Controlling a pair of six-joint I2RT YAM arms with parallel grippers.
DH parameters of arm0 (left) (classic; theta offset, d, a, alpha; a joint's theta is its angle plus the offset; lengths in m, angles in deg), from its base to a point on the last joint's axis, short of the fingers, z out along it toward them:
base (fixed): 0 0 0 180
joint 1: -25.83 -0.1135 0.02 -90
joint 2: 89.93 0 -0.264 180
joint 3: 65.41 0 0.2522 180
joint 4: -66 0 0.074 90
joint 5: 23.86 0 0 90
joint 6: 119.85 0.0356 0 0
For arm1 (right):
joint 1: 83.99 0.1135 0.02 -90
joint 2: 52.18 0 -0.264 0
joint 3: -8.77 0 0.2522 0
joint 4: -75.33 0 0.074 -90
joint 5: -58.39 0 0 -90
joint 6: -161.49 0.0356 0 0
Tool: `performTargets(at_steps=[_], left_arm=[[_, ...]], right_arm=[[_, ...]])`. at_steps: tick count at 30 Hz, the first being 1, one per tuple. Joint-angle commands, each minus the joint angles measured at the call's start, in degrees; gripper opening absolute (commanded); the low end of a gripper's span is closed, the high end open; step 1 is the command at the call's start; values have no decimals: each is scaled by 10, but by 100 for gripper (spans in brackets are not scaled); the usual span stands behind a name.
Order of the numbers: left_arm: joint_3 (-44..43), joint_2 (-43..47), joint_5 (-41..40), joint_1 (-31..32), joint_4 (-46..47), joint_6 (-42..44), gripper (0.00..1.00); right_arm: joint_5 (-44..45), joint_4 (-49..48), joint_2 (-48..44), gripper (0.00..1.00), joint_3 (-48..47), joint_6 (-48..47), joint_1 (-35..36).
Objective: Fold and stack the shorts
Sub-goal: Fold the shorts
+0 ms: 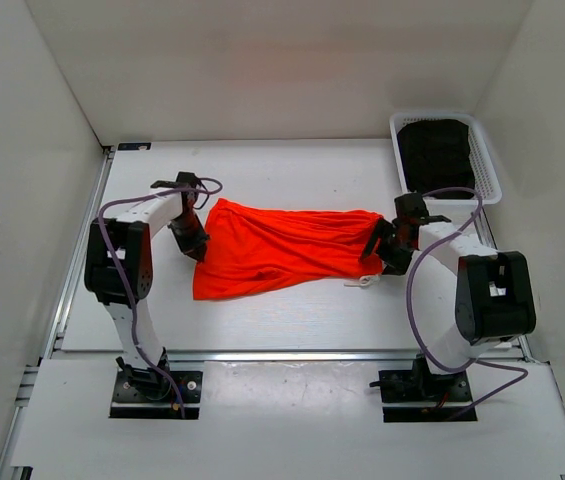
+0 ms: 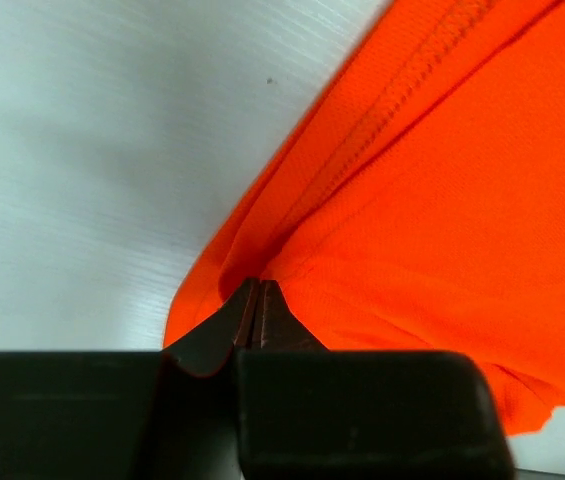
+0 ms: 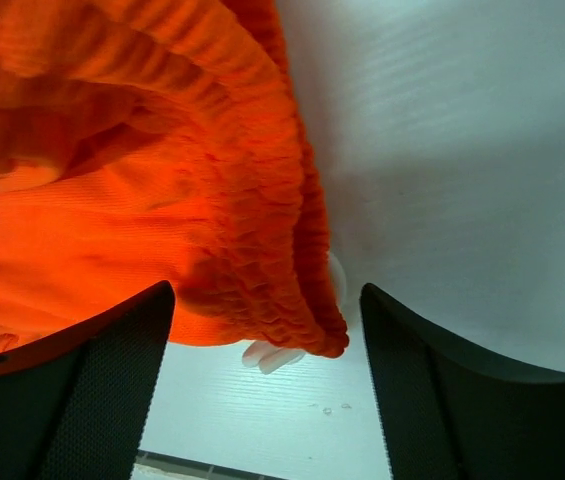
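Bright, even overhead light; faint soft shadows; wrist views blurred up close.

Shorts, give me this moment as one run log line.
shorts: folded in half on table | left pincer: shut on shorts edge | right pincer: open, waistband between fingers

Top camera looks down over the table (image 1: pixel 292 315); both wrist cameras sit close against the shorts (image 1: pixel 282 250).
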Motion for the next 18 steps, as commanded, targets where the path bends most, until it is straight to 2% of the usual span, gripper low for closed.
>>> performTargets(at_steps=[1,2,3,4,7,11,14,18], left_arm=[[0,71,0,3,-12,0,11],[0,88,6,3,-12,0,11],[0,97,6,3,-20,0,11],[0,105,13,3,-30,0,11],[0,138,25,3,-49,6,11],[23,187,43,3,-74,12,11],[86,233,60,9,-74,5,11],[173,227,74,9,-33,-7,13]], right_arm=[[-8,-23,5,72,11,-8,-1],[-8,-23,5,57,16,-8,-1],[-13,-28,5,48,16,-8,-1],[-13,-28,5,25,16,-8,-1],[3,-22,-13,1,21,-3,-1],[19,0,-73,1,34,-3,-1],[37,12,-115,1,45,-3,-1],[42,19,-136,1,66,-8,-1]])
